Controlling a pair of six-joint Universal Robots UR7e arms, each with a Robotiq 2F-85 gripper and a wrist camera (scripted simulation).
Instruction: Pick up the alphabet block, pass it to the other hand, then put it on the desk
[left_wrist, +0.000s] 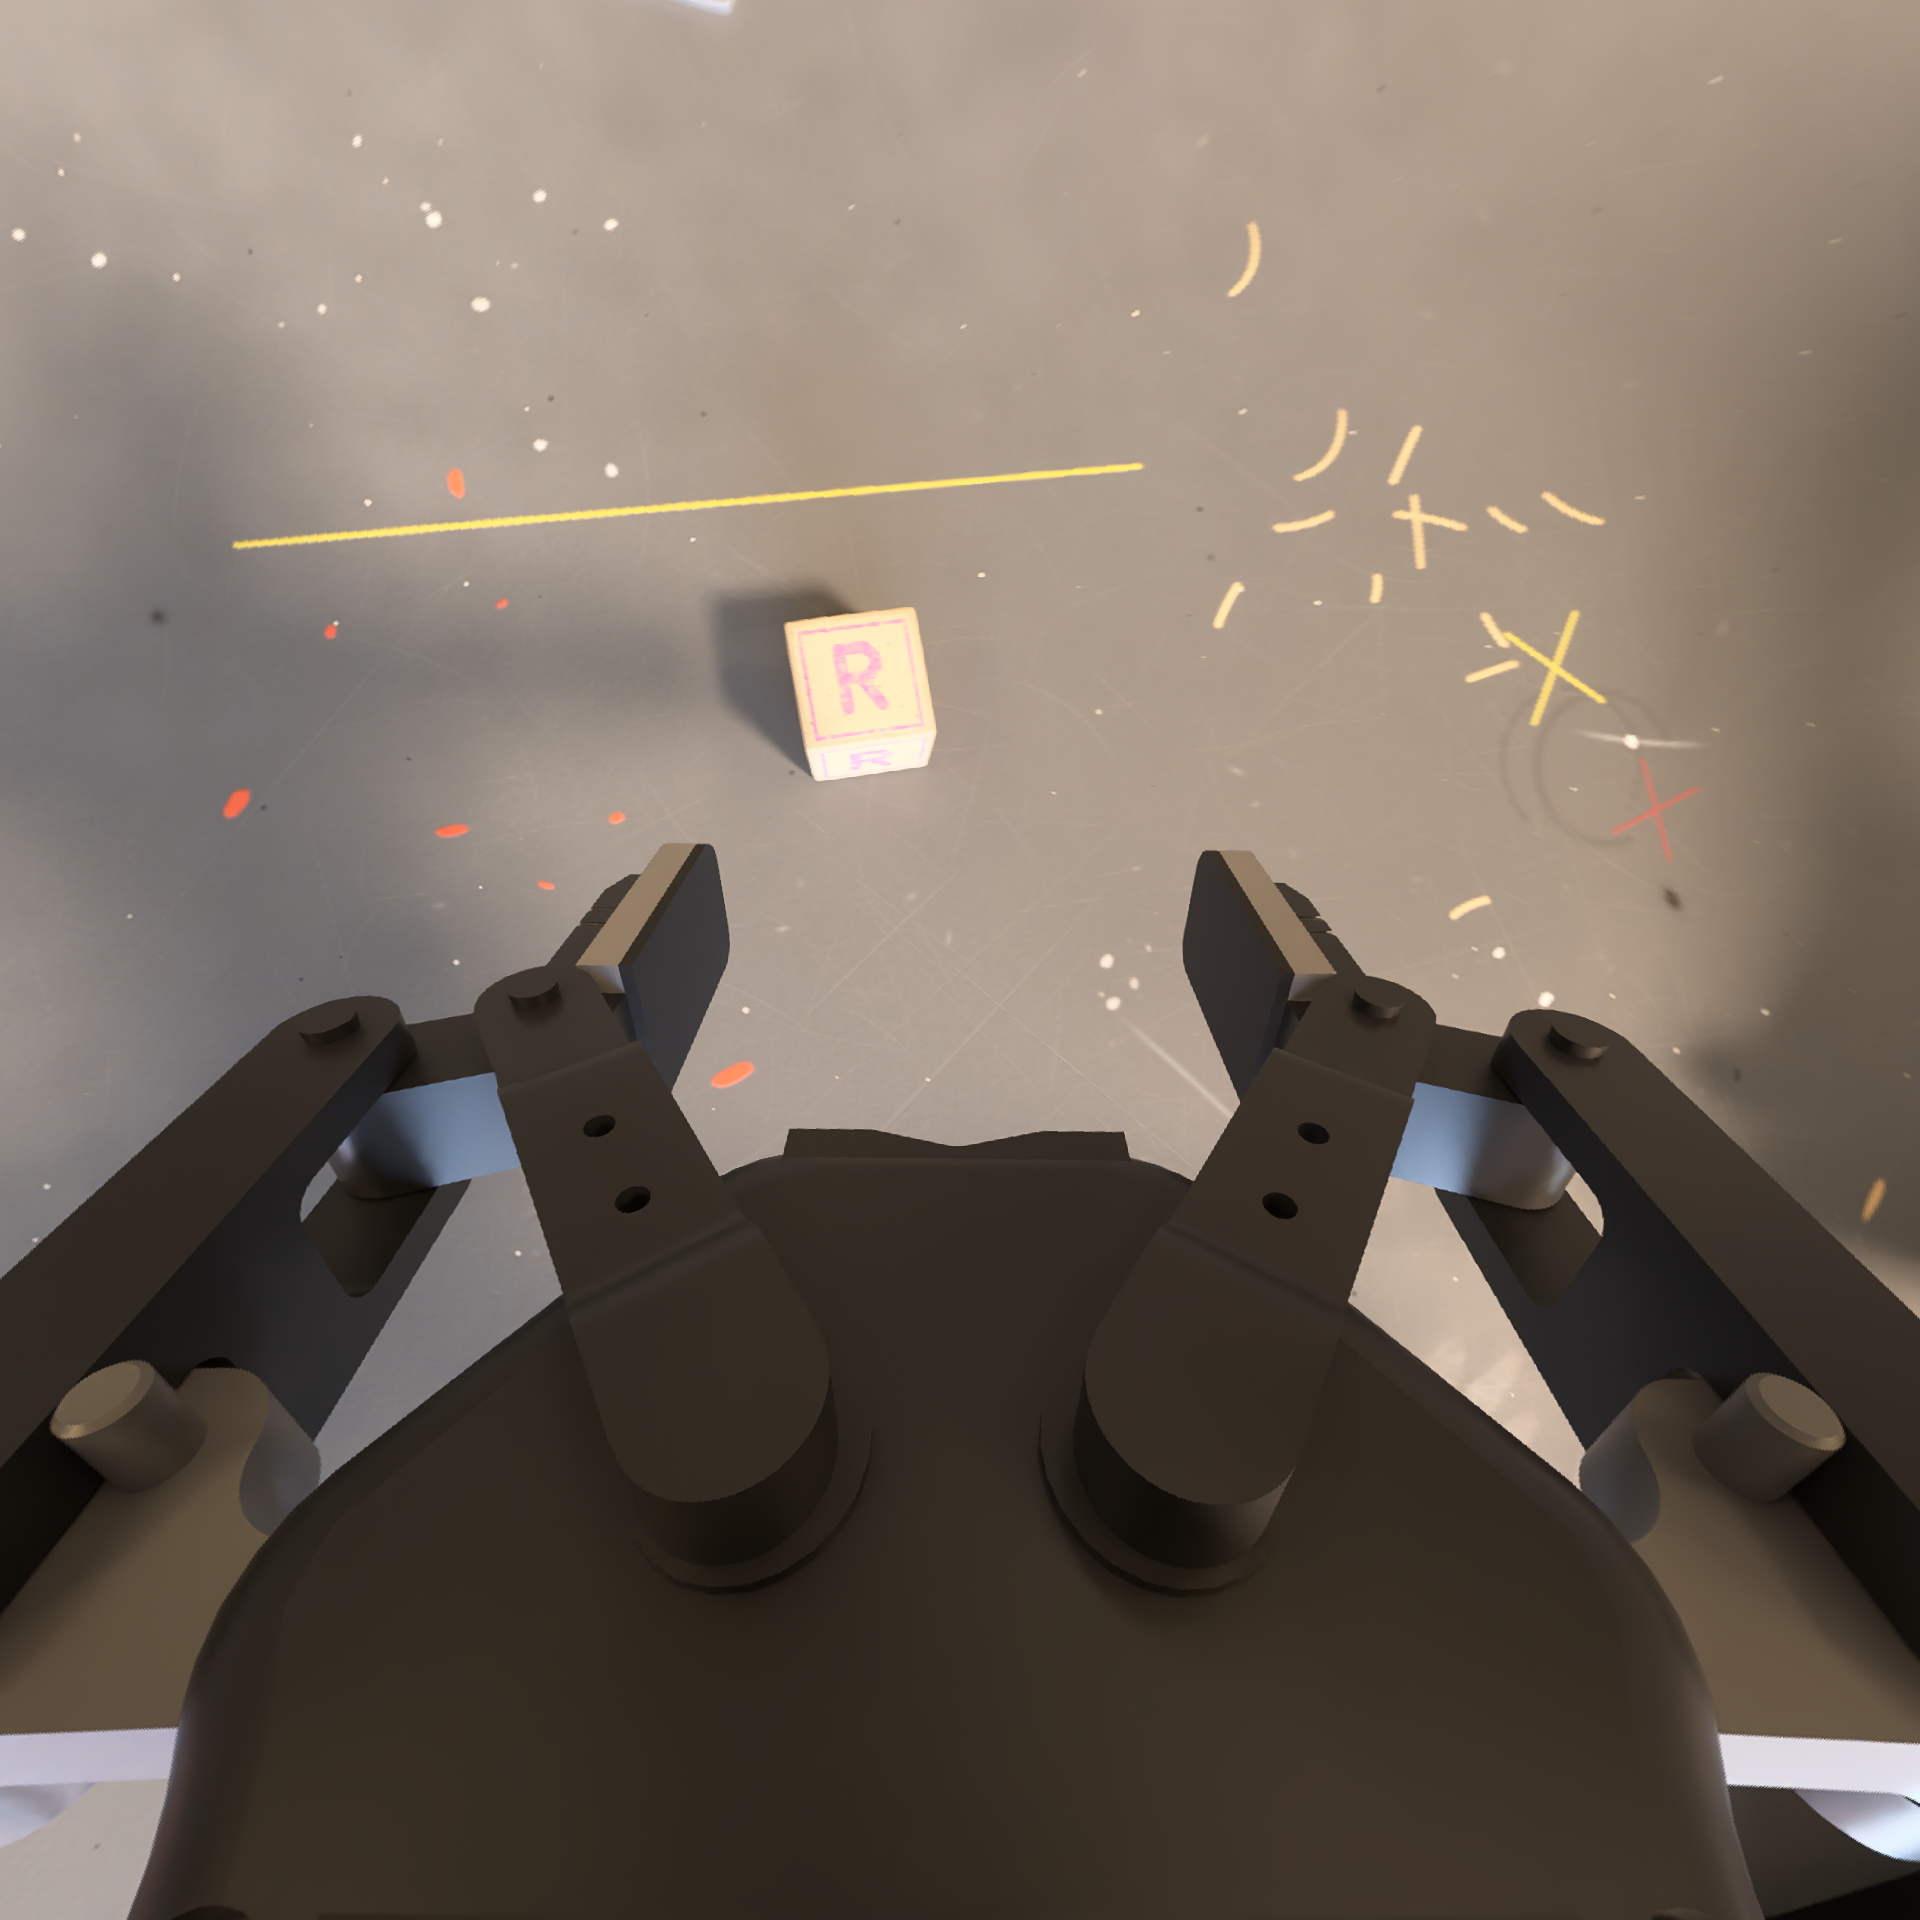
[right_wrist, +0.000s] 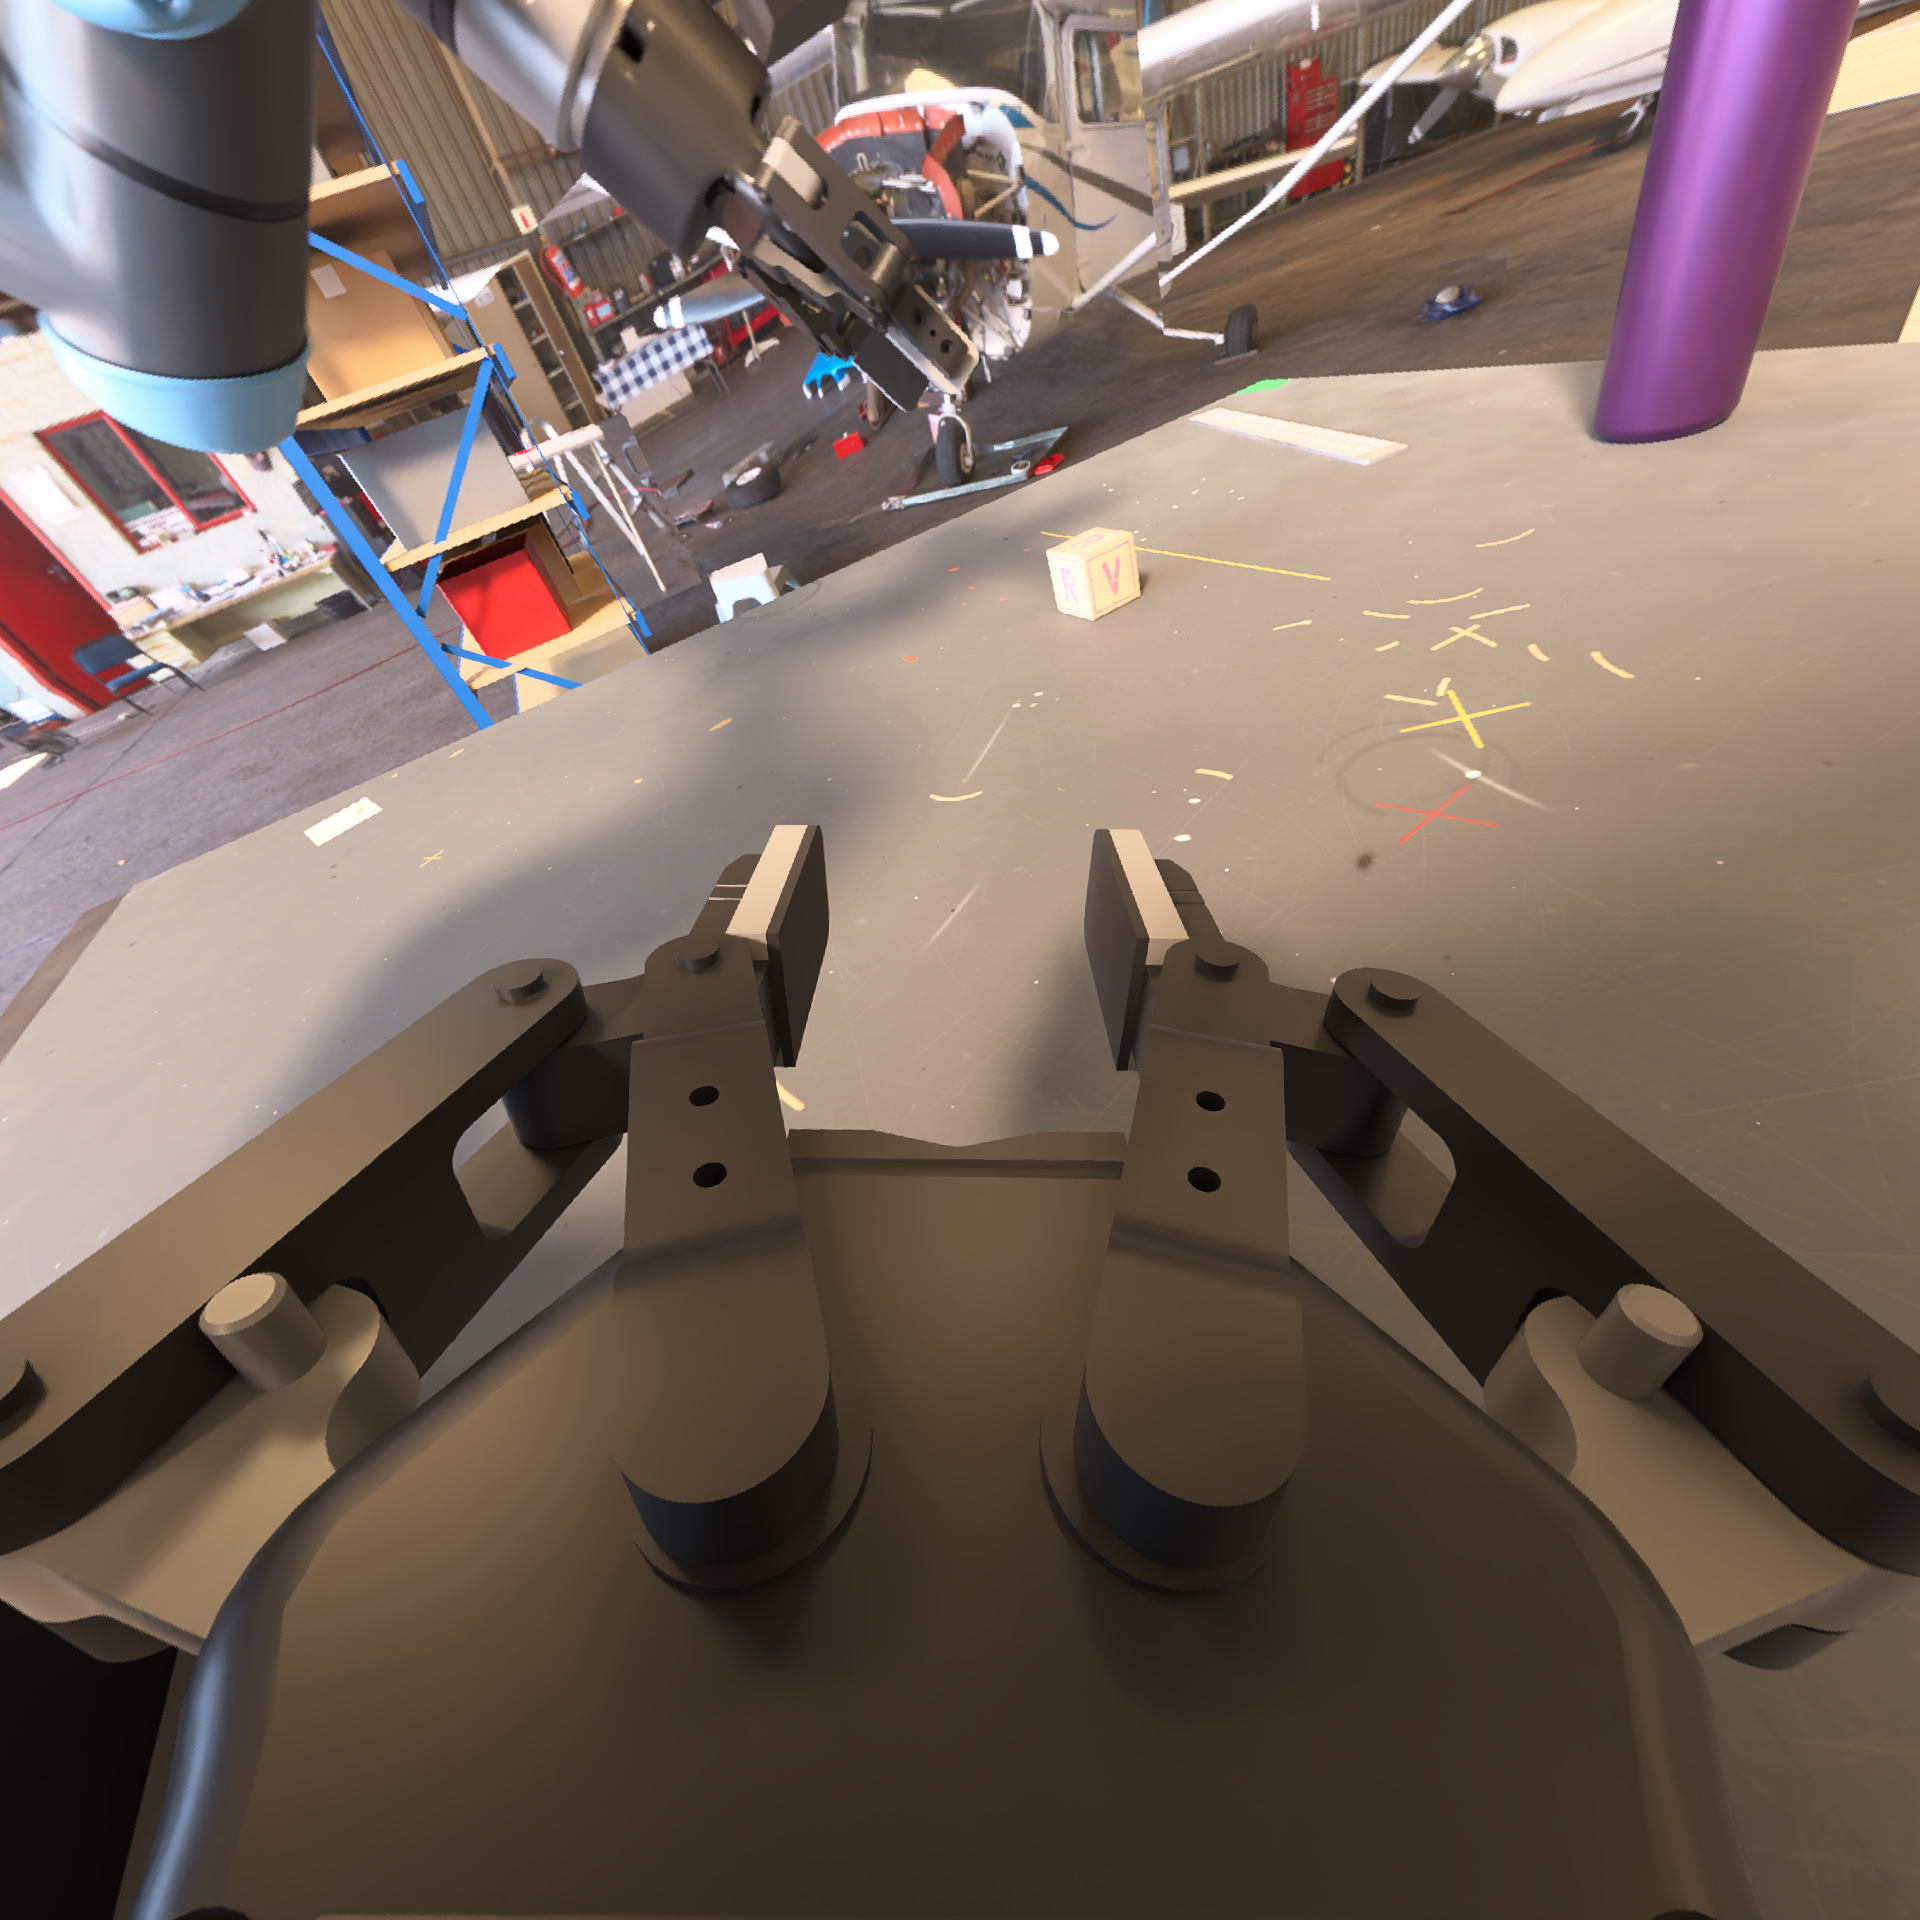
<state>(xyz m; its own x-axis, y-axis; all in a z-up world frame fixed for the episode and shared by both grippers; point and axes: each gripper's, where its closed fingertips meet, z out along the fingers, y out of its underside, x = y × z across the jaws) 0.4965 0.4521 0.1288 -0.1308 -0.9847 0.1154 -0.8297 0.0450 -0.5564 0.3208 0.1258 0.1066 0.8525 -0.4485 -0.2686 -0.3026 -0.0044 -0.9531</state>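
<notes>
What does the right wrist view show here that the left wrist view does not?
Only the right wrist view shows the desk's far edge, the purple post and the left gripper hanging above the desk, jaws apart. Only the left wrist view looks steeply down on the alphabet block. Both show the block alone on the grey desk beside a yellow line, and each shows its own gripper open and empty.

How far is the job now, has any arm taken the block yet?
Nothing looks done: the alphabet block sits free on the grey desk. In hand: the left gripper hangs open above it, apart. The right gripper is open and empty. Left: pickup, handover, placing.
</notes>
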